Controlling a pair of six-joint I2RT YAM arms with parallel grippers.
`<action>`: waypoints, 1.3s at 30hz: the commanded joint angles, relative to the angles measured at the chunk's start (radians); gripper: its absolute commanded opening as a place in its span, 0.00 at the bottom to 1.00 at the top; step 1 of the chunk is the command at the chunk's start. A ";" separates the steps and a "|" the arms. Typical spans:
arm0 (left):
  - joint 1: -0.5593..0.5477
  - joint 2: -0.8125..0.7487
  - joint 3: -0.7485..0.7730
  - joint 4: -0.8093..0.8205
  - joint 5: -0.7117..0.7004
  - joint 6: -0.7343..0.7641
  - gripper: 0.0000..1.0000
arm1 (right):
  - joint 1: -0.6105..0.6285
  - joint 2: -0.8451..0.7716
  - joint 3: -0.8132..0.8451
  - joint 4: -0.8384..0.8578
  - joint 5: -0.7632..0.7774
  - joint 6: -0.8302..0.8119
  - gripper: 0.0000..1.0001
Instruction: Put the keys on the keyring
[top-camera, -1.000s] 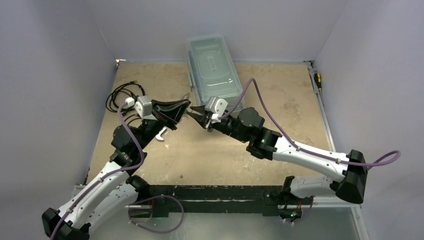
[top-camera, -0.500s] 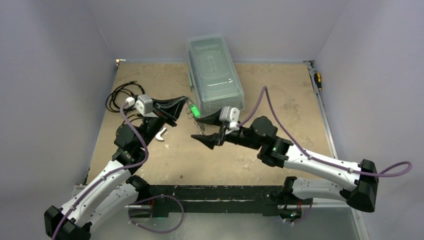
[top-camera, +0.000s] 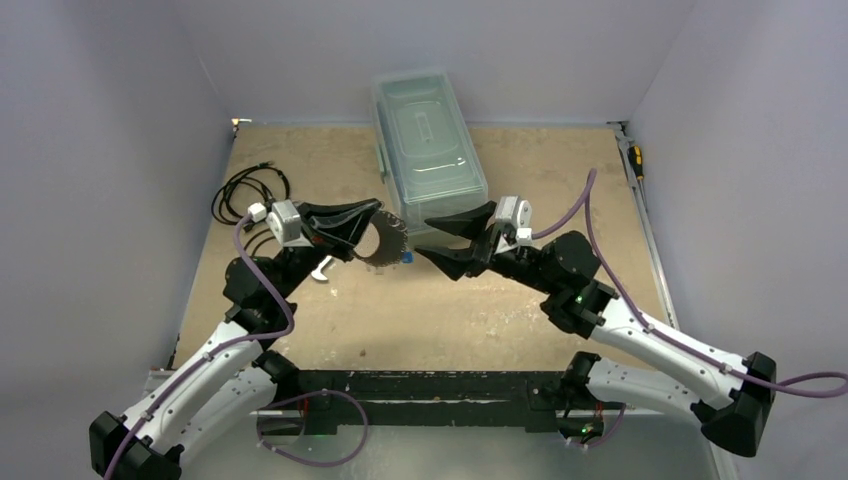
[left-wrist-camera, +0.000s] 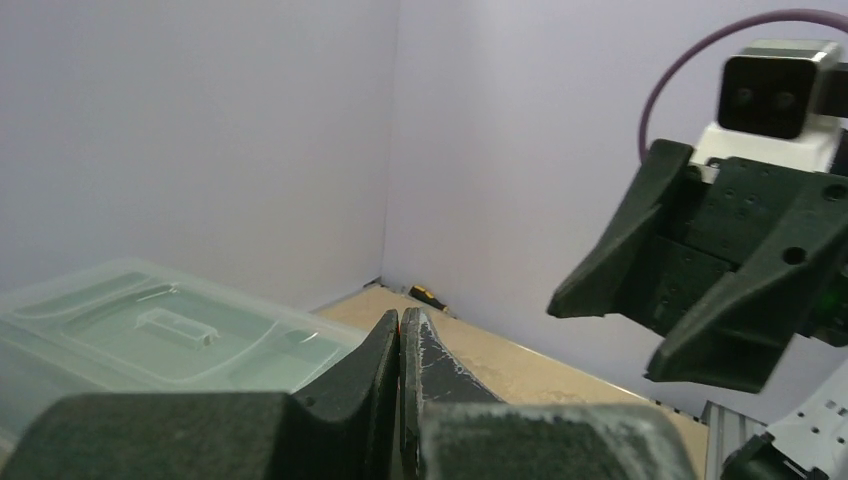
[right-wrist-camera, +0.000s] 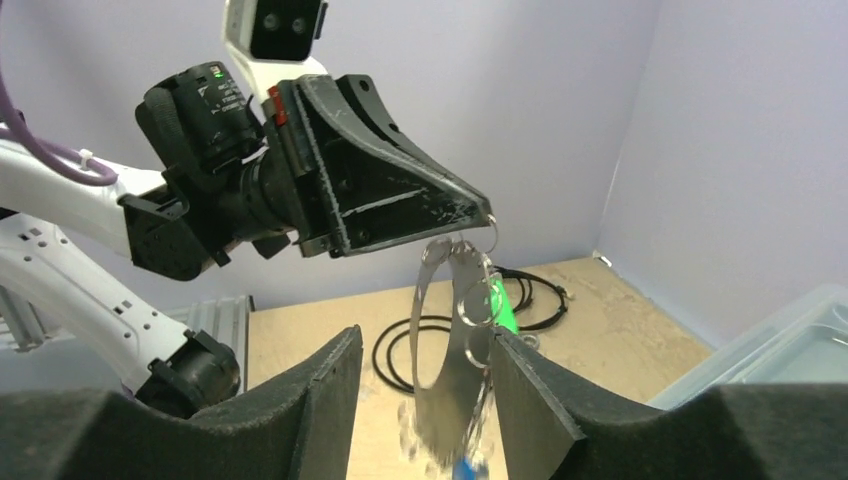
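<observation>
My left gripper (top-camera: 376, 212) is shut on the top edge of the keyring (top-camera: 385, 241), a thin silvery oval loop that hangs below its tips above the table. In the right wrist view the keyring (right-wrist-camera: 445, 345) hangs edge-on and blurred, with small wire rings, a green key (right-wrist-camera: 498, 301) on its far side and a blue key (right-wrist-camera: 464, 467) at its bottom. The blue key (top-camera: 408, 258) also shows from above. My right gripper (top-camera: 426, 238) is open and empty, just right of the keyring, its fingers (right-wrist-camera: 335, 400) apart. In the left wrist view my left gripper (left-wrist-camera: 400, 320) has its jaws pressed together and the keyring is hidden.
A clear lidded plastic box (top-camera: 428, 140) stands at the back middle, close behind both grippers. Black coiled cables (top-camera: 248, 190) lie at the left. A white hook-shaped piece (top-camera: 322, 268) lies under the left arm. A screwdriver (top-camera: 634, 160) lies by the right wall.
My right gripper has let go, opened wide and drawn back to the right. The keyring now hangs from my left gripper alone and swings.
</observation>
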 joint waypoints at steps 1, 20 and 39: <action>0.004 0.001 0.002 0.135 0.136 -0.014 0.00 | -0.037 0.021 0.015 0.057 -0.075 0.028 0.51; 0.005 0.054 0.021 0.197 0.296 -0.061 0.00 | -0.163 0.133 0.225 -0.084 -0.422 -0.034 0.40; 0.004 0.073 0.017 0.236 0.307 -0.097 0.00 | -0.162 0.215 0.215 0.003 -0.420 0.025 0.30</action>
